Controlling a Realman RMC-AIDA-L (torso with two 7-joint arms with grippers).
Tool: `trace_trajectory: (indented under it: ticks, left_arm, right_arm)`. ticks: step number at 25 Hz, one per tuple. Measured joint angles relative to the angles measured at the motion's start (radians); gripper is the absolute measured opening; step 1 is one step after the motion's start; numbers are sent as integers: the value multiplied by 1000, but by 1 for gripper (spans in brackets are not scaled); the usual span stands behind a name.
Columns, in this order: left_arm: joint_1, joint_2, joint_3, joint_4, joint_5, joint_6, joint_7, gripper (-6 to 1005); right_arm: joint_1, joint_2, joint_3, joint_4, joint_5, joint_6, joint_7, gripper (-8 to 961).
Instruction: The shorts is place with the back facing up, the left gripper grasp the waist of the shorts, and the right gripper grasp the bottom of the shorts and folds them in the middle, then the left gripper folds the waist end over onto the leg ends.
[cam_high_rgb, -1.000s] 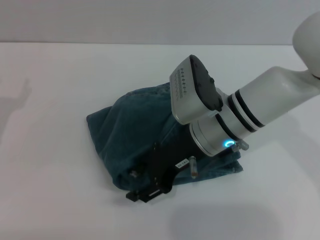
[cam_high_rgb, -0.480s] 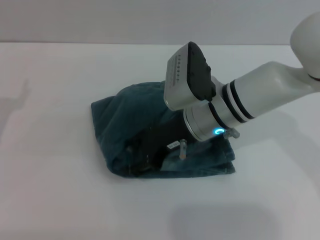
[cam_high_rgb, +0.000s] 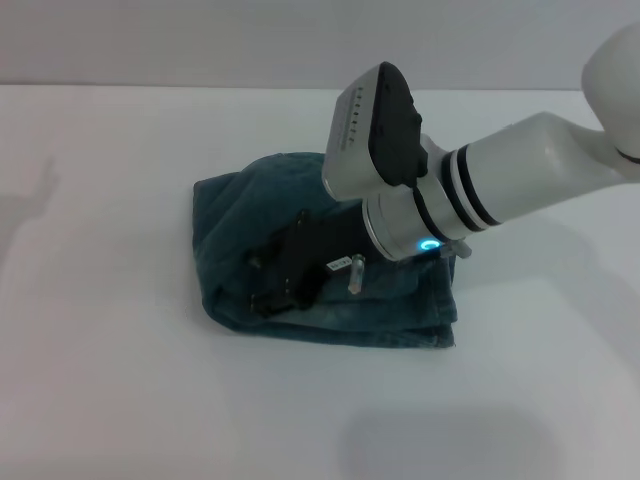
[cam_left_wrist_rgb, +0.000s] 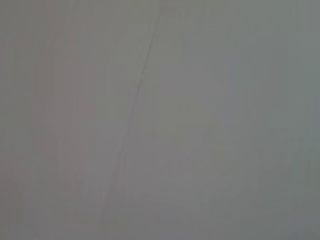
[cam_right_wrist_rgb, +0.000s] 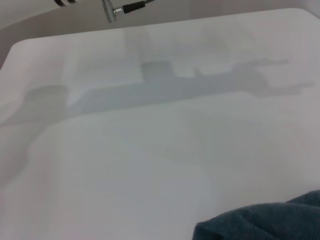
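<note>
Shorts (cam_high_rgb: 240, 225) bunched in folded heap, centre frame on white desk (cam_high_rgb: 100, 380). Right gripper (cam_high_rgb: 275, 285) low on denim, fingers part open. Left gripper out of view. Prob. mid-fold step; next: keep working the cloth w/ right arm

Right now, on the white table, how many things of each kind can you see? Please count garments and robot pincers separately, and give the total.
Denim shorts: 1
Right pincer, low over the shorts: 1
Left pincer: 0, not in view
Total: 2
</note>
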Motion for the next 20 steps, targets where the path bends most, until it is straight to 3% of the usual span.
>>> trace_trajectory:
  ticks: [7,12,16,20]
  left_arm:
    - [1,1,-4,0,-1,-5,0,824]
    - [-4,1,-4,1,-1,-22,0,824]
    - [-11,0,-5,1,-1,-28,0,824]
    - [-21,-1,-18,2,-1,-28,-5,824]
  right_arm:
    - [-93,-5,0,-136,5,-56,-22,590]
    - [-204,-10,17,-254,35,-83,-75,590]
    - [-273,-11,68,-287,144,-78,-184,591]
    - [-308,-12,145,-228,337,-77,-323,591]
